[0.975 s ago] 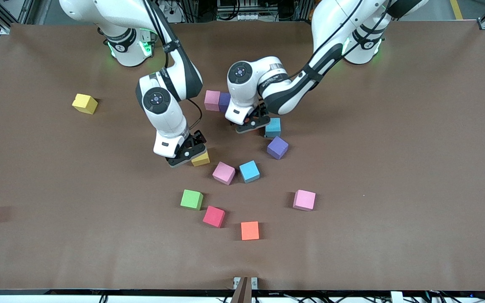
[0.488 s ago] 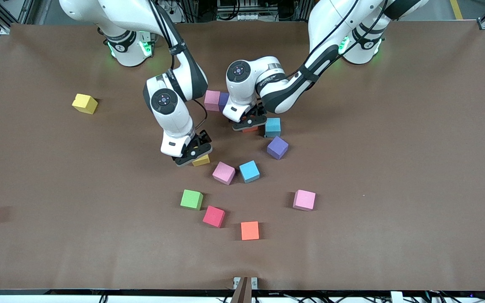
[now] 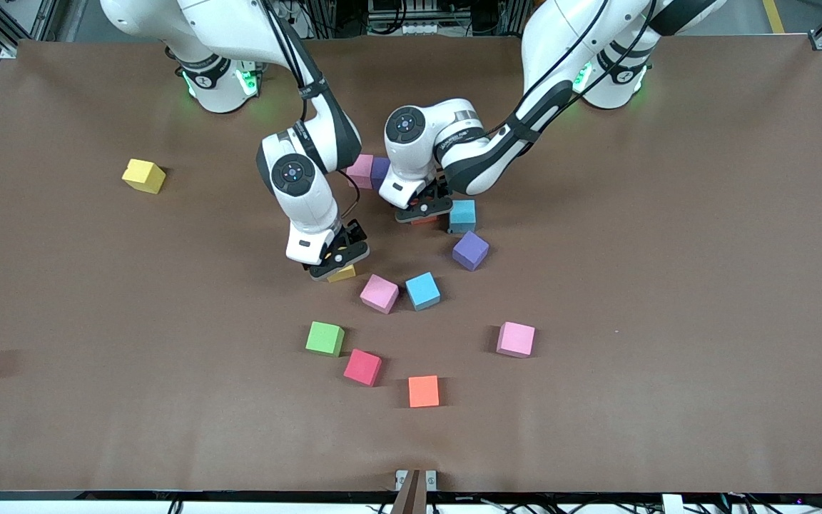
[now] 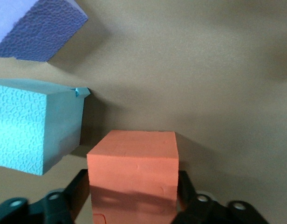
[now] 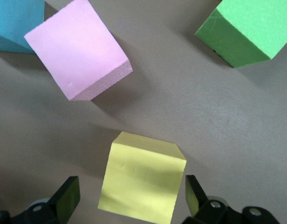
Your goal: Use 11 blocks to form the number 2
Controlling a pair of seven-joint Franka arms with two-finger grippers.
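My left gripper point(image 4: 133, 205) straddles an orange block point(image 4: 132, 173), faces square to its fingers. My right gripper point(image 5: 129, 198) straddles a skewed yellow block point(image 5: 141, 177), fingers released.

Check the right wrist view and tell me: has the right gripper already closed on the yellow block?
No: the right gripper stands open, with a gap showing between each finger and the yellow block lying on the table.
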